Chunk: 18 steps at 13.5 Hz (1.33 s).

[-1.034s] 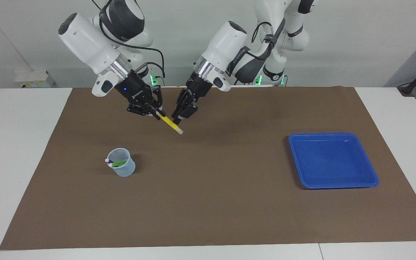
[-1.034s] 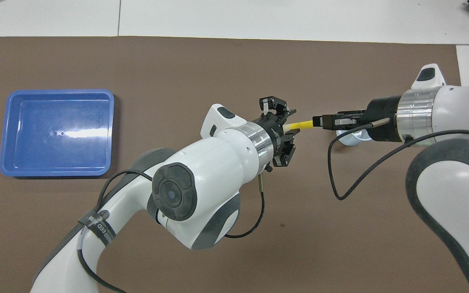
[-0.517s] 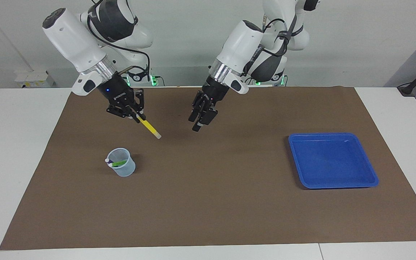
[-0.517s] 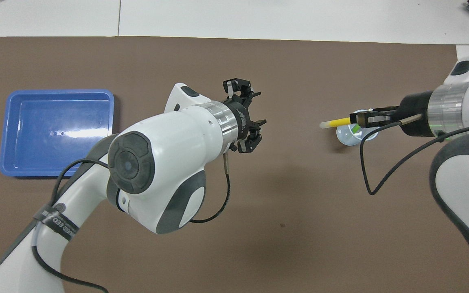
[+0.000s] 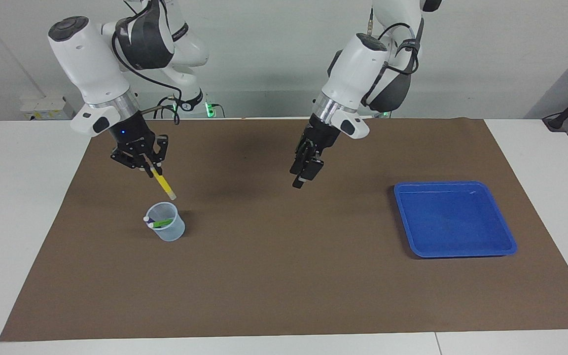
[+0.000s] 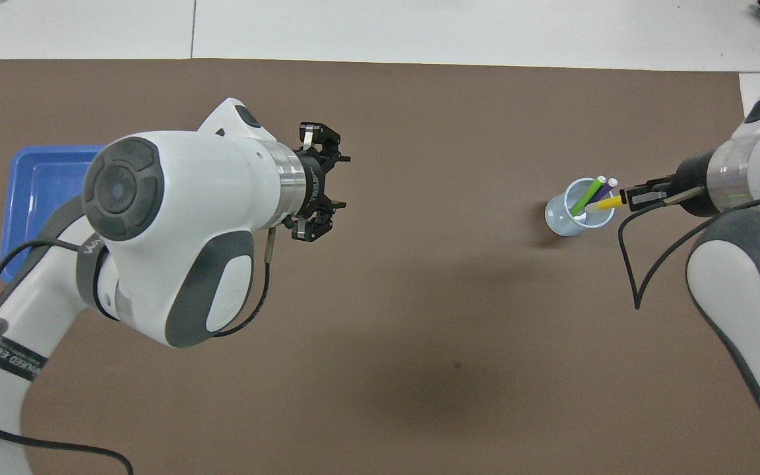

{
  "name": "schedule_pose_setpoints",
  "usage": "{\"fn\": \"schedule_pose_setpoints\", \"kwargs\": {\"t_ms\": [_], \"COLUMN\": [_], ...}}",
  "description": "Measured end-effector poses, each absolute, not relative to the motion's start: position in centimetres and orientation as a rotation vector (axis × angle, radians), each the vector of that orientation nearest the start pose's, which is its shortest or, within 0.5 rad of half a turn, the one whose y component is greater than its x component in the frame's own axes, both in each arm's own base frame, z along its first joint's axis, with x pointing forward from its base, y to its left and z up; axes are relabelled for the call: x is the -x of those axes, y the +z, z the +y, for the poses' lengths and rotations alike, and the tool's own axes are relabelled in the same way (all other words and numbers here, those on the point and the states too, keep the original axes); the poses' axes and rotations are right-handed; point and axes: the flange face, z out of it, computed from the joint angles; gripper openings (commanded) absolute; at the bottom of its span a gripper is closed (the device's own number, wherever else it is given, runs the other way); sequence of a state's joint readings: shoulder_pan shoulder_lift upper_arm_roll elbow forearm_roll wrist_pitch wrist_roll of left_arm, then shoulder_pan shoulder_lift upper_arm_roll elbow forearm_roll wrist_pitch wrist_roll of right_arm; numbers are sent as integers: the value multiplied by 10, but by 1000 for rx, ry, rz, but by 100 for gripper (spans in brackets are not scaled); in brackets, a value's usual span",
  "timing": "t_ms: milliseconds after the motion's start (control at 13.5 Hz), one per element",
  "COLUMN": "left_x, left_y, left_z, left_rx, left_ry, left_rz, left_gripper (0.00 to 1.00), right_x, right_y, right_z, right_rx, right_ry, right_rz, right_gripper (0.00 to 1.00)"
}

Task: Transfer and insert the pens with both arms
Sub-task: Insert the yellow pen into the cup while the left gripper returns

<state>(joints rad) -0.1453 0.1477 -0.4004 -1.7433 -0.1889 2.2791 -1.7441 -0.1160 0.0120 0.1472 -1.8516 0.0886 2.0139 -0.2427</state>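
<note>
- Fingers of the right gripper, at upper left of the facing view, pinch the upper end of the yellow pen.
- Yellow pen hangs tilted, pale cap end lowest, above and just clear of the rim of the cup. This pose likely lines it up for insertion.
- Cup stands on the brown mat covering the counter, at centre left of that view.
- Green pen and purple pen lean inside the cup, caps above the rim.
- Left gripper, upper centre, hangs over bare mat; its fingers are spread and hold nothing, and this arm is moving away toward the tray.
- Blue tray, centre right, holds no pens.
- Count: three pens, one cup, one tray, two arms.
</note>
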Motion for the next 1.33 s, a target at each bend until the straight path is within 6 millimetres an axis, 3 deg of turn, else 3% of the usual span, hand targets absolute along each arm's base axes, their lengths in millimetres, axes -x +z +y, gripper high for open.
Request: {"fn": "schedule_pose_setpoints", "kwargs": {"t_ms": [222,295,443,517,665,812,960,1181,1329], "left_x": [-564,-569,-579,-583,-586,-587,-588,-587,-586], "left_y": [531,531,531,531,531,529,529,529,529], "left_z": [-278,-262,-231,-218,-193,-160,-135,-132,-132], "left_rx": [2875,2858,2848,2885,3014,3122,3161,3170,3166], "left_ry": [51,53,37,16,-13,-3,2,-6,-10], "left_rz": [-2038,-2033,-2020,-1961,-1694,-1379,-1235,-1166,-1132], "left_gripper": [84,98,100,100,100,100,100,100,100], "right_x": [-590,-594,-602,-606,-611,-613,-613,-613,-607], "right_y": [504,496,479,471,457,447,446,456,485], "right_z": [19,17,15,14,13,12,12,7,-2], "right_rx": [3061,3066,3066,3065,3062,3062,3062,3065,3070], "right_ry": [-231,-226,-222,-218,-209,-207,-205,-205,-173], "right_rz": [-381,-382,-378,-374,-369,-354,-344,-330,-314], "right_gripper": [0,0,0,15,100,100,100,100,100]}}
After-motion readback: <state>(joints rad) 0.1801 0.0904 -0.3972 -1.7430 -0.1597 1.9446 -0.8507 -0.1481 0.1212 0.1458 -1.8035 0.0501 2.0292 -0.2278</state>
